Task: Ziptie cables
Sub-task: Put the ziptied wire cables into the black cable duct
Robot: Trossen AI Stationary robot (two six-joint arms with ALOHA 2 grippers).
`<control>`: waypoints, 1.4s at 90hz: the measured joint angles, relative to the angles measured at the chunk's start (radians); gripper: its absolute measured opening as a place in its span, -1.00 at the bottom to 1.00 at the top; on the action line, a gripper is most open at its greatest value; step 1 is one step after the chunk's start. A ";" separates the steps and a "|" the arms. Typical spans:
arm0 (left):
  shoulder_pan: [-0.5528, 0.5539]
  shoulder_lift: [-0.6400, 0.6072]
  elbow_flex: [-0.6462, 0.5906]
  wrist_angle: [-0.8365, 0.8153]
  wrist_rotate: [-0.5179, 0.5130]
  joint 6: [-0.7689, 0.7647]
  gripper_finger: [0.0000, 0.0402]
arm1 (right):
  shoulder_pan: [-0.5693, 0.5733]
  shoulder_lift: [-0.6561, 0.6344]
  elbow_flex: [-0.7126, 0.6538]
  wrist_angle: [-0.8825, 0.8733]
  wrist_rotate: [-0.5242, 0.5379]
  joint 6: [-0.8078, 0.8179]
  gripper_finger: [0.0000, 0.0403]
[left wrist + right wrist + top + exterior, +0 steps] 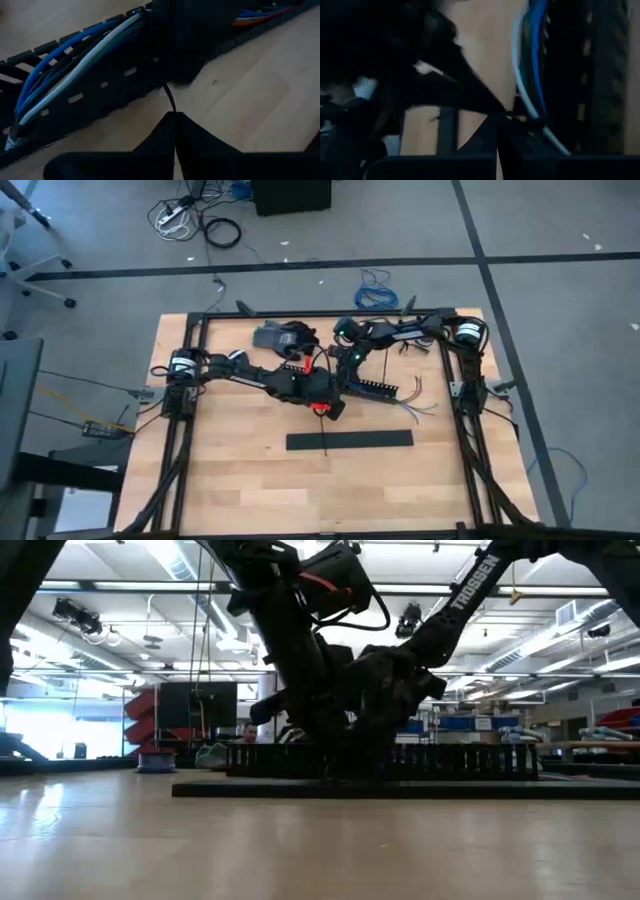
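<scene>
Two arms meet near the middle of your high view, over the wooden bench point(230, 470). Your left hand point(330, 406) sits just below the long black slotted duct point(375, 389), its fingers pressed together on a thin black ziptie point(170, 99) that runs from the fingertips up toward the duct. Your right hand point(345, 362) comes in from the upper right and hangs close above the same duct; its fingers look closed, though whether they pinch anything you cannot tell. The cables point(75, 65), blue, white and green, lie along the inside of the duct, their ends fanning out past its right end in the high view. A wide flat black bar point(349, 440) lies lower on the bench, apart from both hands.
</scene>
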 joint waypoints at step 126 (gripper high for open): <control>-0.001 -0.002 0.002 -0.009 0.033 0.006 -1.00 | 0.090 -0.062 0.003 -0.129 0.319 -0.084 -1.00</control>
